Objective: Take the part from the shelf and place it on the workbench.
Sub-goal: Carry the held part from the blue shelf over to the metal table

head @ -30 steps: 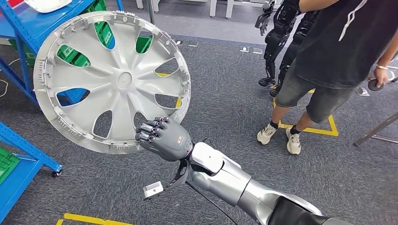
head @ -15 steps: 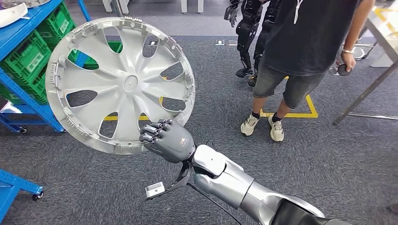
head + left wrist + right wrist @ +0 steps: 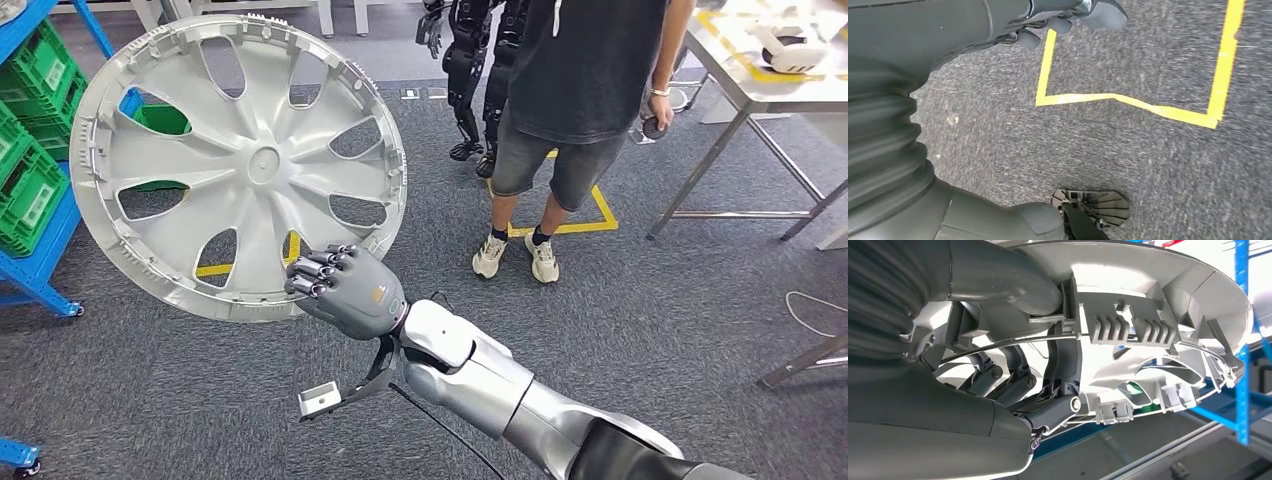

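The part is a large silver wheel cover [image 3: 215, 125] with several spoke openings, held up off the floor and facing me in the head view. My right hand [image 3: 345, 290] grips its lower rim, fingers curled over the edge. In the right wrist view the thick thumb [image 3: 1003, 282] presses the cover's ribbed back [image 3: 1148, 285] while the darker fingers hook under the rim. The workbench [image 3: 745, 88], a metal-legged table, stands at the far right. My left hand [image 3: 948, 30] hangs over grey carpet with nothing in it.
A person [image 3: 580, 80] in dark shirt and shorts stands ahead of me, to the left of the workbench, with a dark robot [image 3: 470, 50] behind. The blue shelf [image 3: 45, 270] with green crates [image 3: 30, 170] is at the left edge. A white headset [image 3: 790, 45] lies on the workbench. Yellow tape marks the carpet.
The whole view has swung right: the shelf slid toward the left edge and the workbench came into sight. My right hand still holds the cover the same way.
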Available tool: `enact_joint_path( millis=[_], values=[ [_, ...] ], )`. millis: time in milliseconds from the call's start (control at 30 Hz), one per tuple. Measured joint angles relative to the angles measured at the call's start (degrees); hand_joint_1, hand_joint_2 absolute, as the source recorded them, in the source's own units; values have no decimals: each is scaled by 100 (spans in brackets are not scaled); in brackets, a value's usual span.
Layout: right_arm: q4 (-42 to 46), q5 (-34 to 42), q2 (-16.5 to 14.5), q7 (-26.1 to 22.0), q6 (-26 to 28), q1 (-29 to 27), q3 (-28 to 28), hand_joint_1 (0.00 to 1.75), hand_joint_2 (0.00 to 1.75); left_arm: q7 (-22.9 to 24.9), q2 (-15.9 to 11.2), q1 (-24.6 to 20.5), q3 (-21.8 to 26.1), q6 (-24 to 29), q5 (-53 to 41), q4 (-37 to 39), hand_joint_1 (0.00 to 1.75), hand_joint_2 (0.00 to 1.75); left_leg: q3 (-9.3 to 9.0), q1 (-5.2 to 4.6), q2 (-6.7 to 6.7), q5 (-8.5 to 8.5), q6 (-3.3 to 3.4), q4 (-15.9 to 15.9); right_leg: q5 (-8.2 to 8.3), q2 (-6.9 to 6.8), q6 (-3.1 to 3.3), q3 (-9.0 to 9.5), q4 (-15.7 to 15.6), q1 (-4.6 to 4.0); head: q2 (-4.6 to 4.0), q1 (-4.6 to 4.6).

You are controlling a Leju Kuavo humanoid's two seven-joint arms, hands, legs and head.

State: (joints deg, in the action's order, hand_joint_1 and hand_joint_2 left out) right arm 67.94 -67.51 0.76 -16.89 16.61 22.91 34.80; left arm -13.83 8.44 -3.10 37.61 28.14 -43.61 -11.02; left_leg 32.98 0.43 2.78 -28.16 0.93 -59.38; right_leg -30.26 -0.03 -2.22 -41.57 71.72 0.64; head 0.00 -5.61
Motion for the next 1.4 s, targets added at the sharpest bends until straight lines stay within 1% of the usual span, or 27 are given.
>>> enact_joint_path(
  millis=[67, 100, 133, 200, 267, 333, 400, 433, 467, 500, 533, 600, 667, 733, 800, 867, 933, 967, 1000, 1033, 1100, 1133, 1167, 1233, 1300, 1367, 1400],
  values=[
    [-30, 16, -27, 20, -6, 82, 0, 175, 175, 1, -1, -12, 1, -15, 13, 0, 0, 175, -5, -16, 95, -19, -31, -17, 288, -176, 43, 444, -814, -22, 0, 2],
    [-40, 23, -46, 31, -7, 117, 0, 175, 175, 3, -3, -14, 3, -22, 14, -1, 0, 175, -4, -28, 134, -30, -58, -24, 359, -238, 76, 582, -1089, -38, -1, 3],
    [-49, 28, -62, 36, -7, 142, 0, 175, 175, 5, -6, -14, 7, -25, 16, -1, 0, 175, -6, -41, 170, -38, -88, -27, 375, -266, 107, 636, -1218, -54, -1, 5],
    [-64, 33, -78, 35, -6, 167, -1, 175, 175, 6, -10, -16, 17, -27, 17, -2, 0, 175, -25, -42, 246, -44, -153, -13, 386, -169, 173, 618, -1244, -72, -1, 4],
    [-74, 32, -84, 28, -7, 179, -2, 175, 175, 7, -10, -24, 24, -28, 18, -4, 0, 175, -14, -17, 173, -108, -224, -65, 415, -77, 238, 630, -1283, -50, 0, 9],
    [-90, 33, -111, 35, -8, 199, -1, 175, 175, 17, -11, -25, 32, -41, 20, -4, 0, 175, 184, 2, -72, -378, -275, -497, 438, 8, 290, 647, -1310, -14, 0, 33],
    [-118, 35, -142, 43, -7, 210, 1, 175, 175, 34, -11, -7, 39, -66, 21, 1, 0, 175, 529, 5, -219, -690, -294, -1214, 440, 117, 310, 644, -1309, -11, 0, 51],
    [-133, 34, -149, 44, -7, 208, 2, 175, 175, 40, -11, 6, 41, -84, 20, 4, 0, 175, 650, 5, -236, -729, -296, -1444, 438, 180, 312, 644, -1305, -12, 0, 51],
    [-147, 33, -152, 52, -9, 204, 4, 175, 175, 44, -11, 15, 43, -100, 10, 7, 0, 175, 684, 7, -245, -655, -293, -1477, 437, 248, 311, 644, -1299, -12, 0, 53],
    [-157, 31, -152, 63, -12, 200, 6, 175, 175, 44, -11, 18, 45, -115, -5, 8, 0, 175, 620, 9, -261, -486, -287, -1301, 435, 315, 306, 644, -1290, -10, 0, 54],
    [-163, 26, -153, 84, -14, 198, 8, 175, 175, 43, -11, 16, 46, -125, -24, 8, 0, 175, 476, 15, -309, -264, -277, -964, 429, 381, 296, 644, -1277, -7, 0, 56],
    [-165, 9, -155, 133, -16, 203, 8, 175, 175, 38, -14, 5, 47, -132, -61, 8, 0, 175, 189, 36, -530, -15, -249, -323, 419, 497, 246, 616, -1241, -8, 0, 60],
    [-165, -34, -159, 166, -16, 208, 7, 175, 175, 21, -16, 2, 49, -137, -72, 7, 0, 175, 83, 33, -657, -16, -206, -94, 441, 605, 165, 566, -1230, 8, 0, 58],
    [-165, -105, -163, 184, -17, 203, 8, 175, 175, -18, -24, -2, 64, -145, -43, 2, 0, 175, 66, 22, -558, 8, -130, -51, 465, 673, 88, 528, -1249, 35, 0, 56],
    [-165, -175, -176, 218, -17, 212, 14, 175, 175, -61, -33, -13, 84, -166, 2, -5, 0, 175, 49, 25, -442, 41, -45, -3, 349, 451, 43, 415, -1049, 40, 0, 49],
    [-165, -220, -211, 250, -17, 232, 31, 175, 175, -79, -36, -11, 93, -187, 22, -9, 0, 175, 43, 18, -320, 48, 4, 16, 47, 140, 14, 111, -415, 41, 0, 41],
    [-166, -251, -243, 270, -16, 234, 51, 175, 175, -66, -37, 0, 102, -198, 25, -9, 0, 175, 42, 5, -182, 36, 25, 13, -171, 56, -9, -201, 224, 39, 0, 42],
    [-166, -270, -250, 280, -18, 231, 58, 175, 175, -47, -36, 0, 108, -203, 26, -9, 0, 175, 39, -3, -116, 31, 29, 12, -148, 48, -8, -238, 302, 33, 0, 41],
    [-167, -285, -255, 294, -21, 230, 64, 175, 175, -22, -33, -4, 116, -206, 28, -9, 0, 175, 33, -12, -56, 25, 30, 12, -31, 37, 4, -157, 149, 23, 0, 41],
    [-167, -297, -263, 312, -28, 230, 69, 175, 175, 7, -29, -9, 125, -207, 34, -9, 0, 175, 24, -21, -1, 17, 26, 11, 143, -4, 29, 30, -198, 6, 0, 41],
    [-166, -315, -305, 347, -45, 246, 78, 175, 175, 56, -22, -15, 141, -205, 48, -9, 0, 175, 7, -52, 99, -7, -4, 6, 383, -208, 108, 432, -959, -55, 0, 43],
    [-165, -319, -328, 356, -55, 258, 80, 175, 175, 73, -18, -14, 149, -203, 54, -8, 0, 175, 1, -66, 147, -17, -29, 3, 433, -278, 147, 549, -1181, -86, 0, 44],
    [-166, -321, -349, 357, -61, 271, 81, 175, 175, 84, -14, -14, 157, -202, 57, -8, 0, 175, -4, -76, 192, -23, -58, 4, 434, -301, 181, 585, -1265, -111, 0, 46],
    [-166, -326, -367, 358, -74, 284, 83, 175, 175, 95, -5, -19, 172, -201, 59, -9, 0, 175, -13, -73, 280, -35, -118, 12, 470, -178, 240, 586, -1288, -111, -1, 45],
    [-168, -328, -388, 358, -92, 294, 83, 175, 175, 93, -1, -27, 177, -204, 63, -15, 0, 175, 33, -51, 141, -157, -181, -134, 506, -75, 304, 611, -1340, -74, -1, 54],
    [-181, -325, -428, 361, -108, 306, 83, 175, 175, 87, -2, -23, 180, -218, 76, -17, 0, 175, 275, -25, -131, -471, -231, -696, 523, 18, 344, 627, -1365, -45, 0, 67],
    [-193, -325, -447, 362, -112, 309, 83, 175, 175, 84, -2, -17, 182, -227, 86, -16, 0, 175, 455, -19, -207, -639, -249, -1075, 524, 71, 354, 625, -1365, -40, 0, 70]
  ],
)
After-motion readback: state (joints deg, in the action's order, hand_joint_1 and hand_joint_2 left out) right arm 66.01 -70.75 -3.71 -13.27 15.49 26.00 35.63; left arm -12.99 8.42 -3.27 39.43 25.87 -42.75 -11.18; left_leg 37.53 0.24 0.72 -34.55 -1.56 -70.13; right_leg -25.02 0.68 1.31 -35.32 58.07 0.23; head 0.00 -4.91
